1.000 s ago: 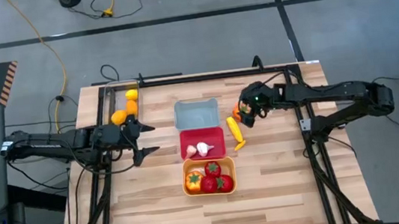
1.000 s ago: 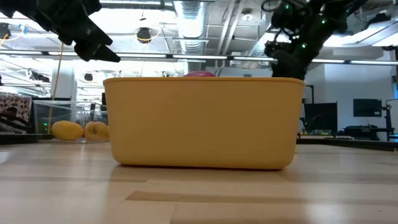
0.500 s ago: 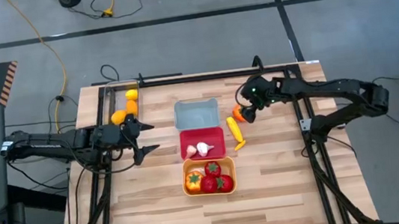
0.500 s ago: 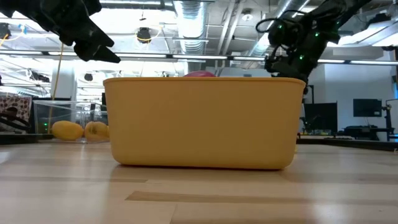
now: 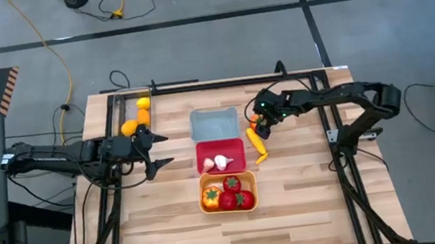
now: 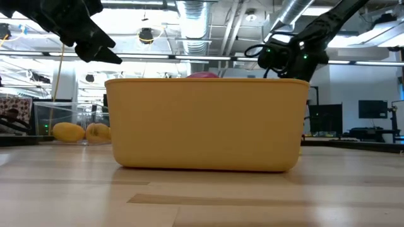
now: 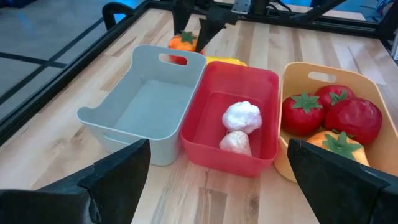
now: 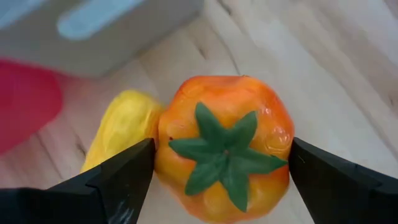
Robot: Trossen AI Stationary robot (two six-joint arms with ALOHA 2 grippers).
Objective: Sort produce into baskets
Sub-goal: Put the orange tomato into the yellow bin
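Observation:
An orange green-stemmed piece point(image 8: 224, 146) lies on the table just right of the pale blue-grey tub point(image 5: 214, 124), beside a long yellow piece point(image 5: 256, 140). My right gripper point(image 5: 259, 120) is open above it, pointing down, one finger on each side point(image 8: 222, 155). My left gripper point(image 5: 158, 152) is open and empty, left of the tubs. The red tub point(image 5: 220, 150) holds two white garlic bulbs point(image 7: 241, 116). The orange tub point(image 5: 229, 206) holds red tomatoes point(image 7: 351, 118) and an orange green-stemmed piece point(image 5: 211, 195). The clear tray point(image 5: 121, 108) holds lemons and oranges. My right gripper's fingers point(image 8: 118, 180) stand at the two sides of the orange green-stemmed piece, coming from above. I cannot tell whether they touch it. The piece sits stem up on the table.
A small orange-yellow piece point(image 5: 262, 157) lies on the table right of the red tub. The three tubs stand in a row down the table's middle. Black frame rails point(image 5: 346, 165) run along the table's left, right and far sides. Bare wood lies at the near right.
My right gripper has moved down toward the table and now stands over the orange green-stemmed piece, which has stayed in place beside the pale blue-grey tub.

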